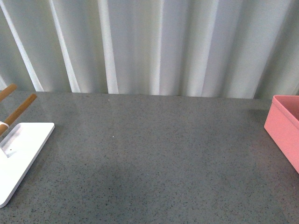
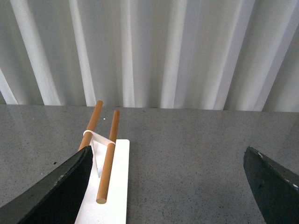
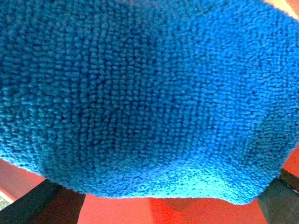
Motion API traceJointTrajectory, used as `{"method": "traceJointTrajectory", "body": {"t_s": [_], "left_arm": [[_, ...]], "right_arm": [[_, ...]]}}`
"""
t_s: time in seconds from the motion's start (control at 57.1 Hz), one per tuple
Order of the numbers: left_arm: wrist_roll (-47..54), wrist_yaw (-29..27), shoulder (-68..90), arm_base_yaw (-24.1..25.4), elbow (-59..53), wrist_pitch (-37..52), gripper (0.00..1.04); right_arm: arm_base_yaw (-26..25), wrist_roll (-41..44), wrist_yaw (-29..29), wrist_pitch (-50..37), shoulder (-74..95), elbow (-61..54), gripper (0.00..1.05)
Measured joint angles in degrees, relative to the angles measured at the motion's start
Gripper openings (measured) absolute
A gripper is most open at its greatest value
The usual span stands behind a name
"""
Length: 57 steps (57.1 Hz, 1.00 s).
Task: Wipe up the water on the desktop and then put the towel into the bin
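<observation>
The dark grey speckled desktop (image 1: 154, 154) fills the front view; no arm shows there. The salmon-pink bin (image 1: 285, 128) stands at its right edge, cut off by the frame. In the right wrist view the bright blue fluffy towel (image 3: 140, 93) fills almost the whole picture, very close to the camera, with the bin's pink inside (image 3: 159, 211) below it. My right gripper (image 3: 159, 205) is open; only its dark fingertips (image 3: 35, 203) show at the lower corners. My left gripper (image 2: 166, 186) is open and empty above the desktop (image 2: 187, 154), its dark fingers (image 2: 51, 191) wide apart.
A flat white stand (image 1: 18, 156) with wooden rods (image 1: 18, 111) sits at the left of the desktop; it also shows in the left wrist view (image 2: 112, 186), next to my left finger. Pale pleated curtains (image 1: 154, 46) hang behind the desktop's far edge.
</observation>
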State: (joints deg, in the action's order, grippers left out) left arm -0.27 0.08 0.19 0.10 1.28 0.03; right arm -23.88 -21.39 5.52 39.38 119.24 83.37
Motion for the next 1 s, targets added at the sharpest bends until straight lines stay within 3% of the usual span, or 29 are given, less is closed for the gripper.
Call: {"method": "traceJointTrajectory", "body": {"t_s": [0.123,0.403,0.666,0.823,0.998], "left_arm": [[0.0,0.0,0.0,0.0,0.0,0.0,0.98],[0.0,-0.1,0.0,0.0,0.0,0.0,0.98],[0.0,-0.1,0.0,0.0,0.0,0.0,0.98],[0.0,-0.1,0.0,0.0,0.0,0.0,0.98],[0.0,-0.1,0.0,0.0,0.0,0.0,0.98]], "right_arm": [[0.3,0.2,-2.3,-1.4,-0.2,-1.2,0.98],[1.6,0.9,-1.6,-2.6,-5.6,0.9,0.98],[2.3,2.6,3.9,-4.3,-18.0,0.3,0.98],[2.9,7.0,3.4,-18.6,-29.0,-8.3,0.98],[3.0,15.6,10.8,-38.5,-42.8,-22.3,0.98]]}}
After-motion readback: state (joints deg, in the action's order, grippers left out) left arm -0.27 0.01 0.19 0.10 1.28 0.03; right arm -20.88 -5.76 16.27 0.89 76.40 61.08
